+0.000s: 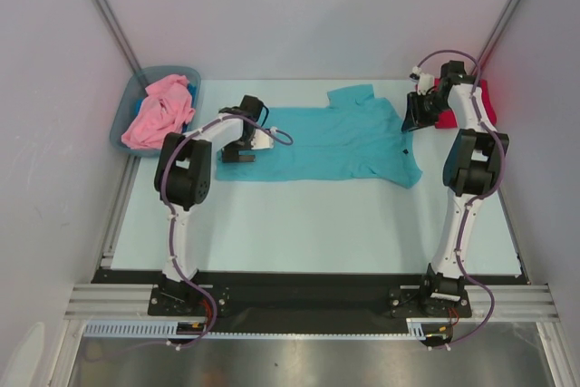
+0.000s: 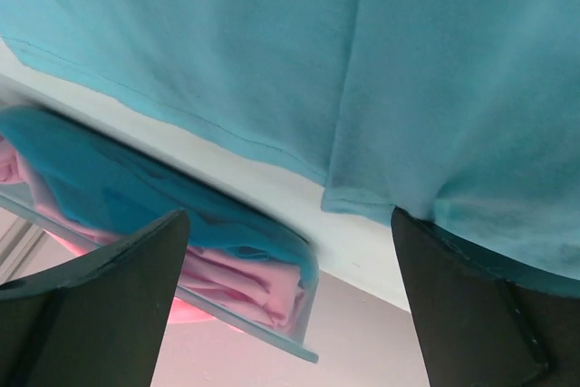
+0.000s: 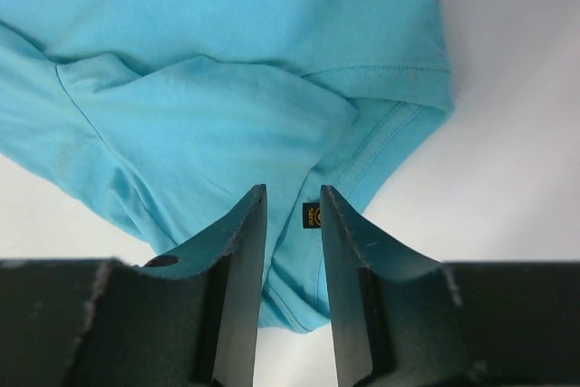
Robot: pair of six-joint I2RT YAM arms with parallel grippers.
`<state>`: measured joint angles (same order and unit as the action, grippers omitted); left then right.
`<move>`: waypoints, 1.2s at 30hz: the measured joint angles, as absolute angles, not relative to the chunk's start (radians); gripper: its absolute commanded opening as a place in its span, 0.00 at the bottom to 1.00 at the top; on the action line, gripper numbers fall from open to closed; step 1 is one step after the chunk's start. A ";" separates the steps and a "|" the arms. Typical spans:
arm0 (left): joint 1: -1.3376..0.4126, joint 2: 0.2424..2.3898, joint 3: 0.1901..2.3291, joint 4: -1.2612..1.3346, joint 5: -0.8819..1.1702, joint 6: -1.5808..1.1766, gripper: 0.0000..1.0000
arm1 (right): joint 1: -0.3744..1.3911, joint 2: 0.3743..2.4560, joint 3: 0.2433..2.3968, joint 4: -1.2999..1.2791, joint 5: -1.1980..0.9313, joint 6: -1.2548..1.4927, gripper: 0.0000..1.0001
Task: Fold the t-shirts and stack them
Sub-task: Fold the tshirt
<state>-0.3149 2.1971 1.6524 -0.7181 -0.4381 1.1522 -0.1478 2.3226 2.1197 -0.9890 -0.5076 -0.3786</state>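
Right jaws above teal t-shirt's [image 3: 227, 61] edge; red t-shirt [image 1: 485, 95] only overhead.

Robotics lab test cell, enclosed: plain pale partition panels [image 1: 299, 15] on three sides, held by bare aluminium posts [image 1: 101, 2], around a pale table [image 1: 317, 224]. Fixtures: left arm [image 1: 181, 178] and right arm [image 1: 467, 169] bolted side by side to a black base plate [image 1: 308, 292] on an aluminium rail [image 1: 100, 301], with purple cables [image 1: 490, 301] looping down to a slotted cable duct [image 1: 127, 326]. Contents on the table: one teal t-shirt [image 1: 326, 142], one red t-shirt and a grey-blue plastic bin [image 1: 125, 124] of clothes.
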 measured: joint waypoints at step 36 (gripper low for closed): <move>-0.352 1.891 1.348 -0.446 -0.309 1.229 1.00 | -0.097 2.035 1.601 -1.010 -0.299 -0.630 0.13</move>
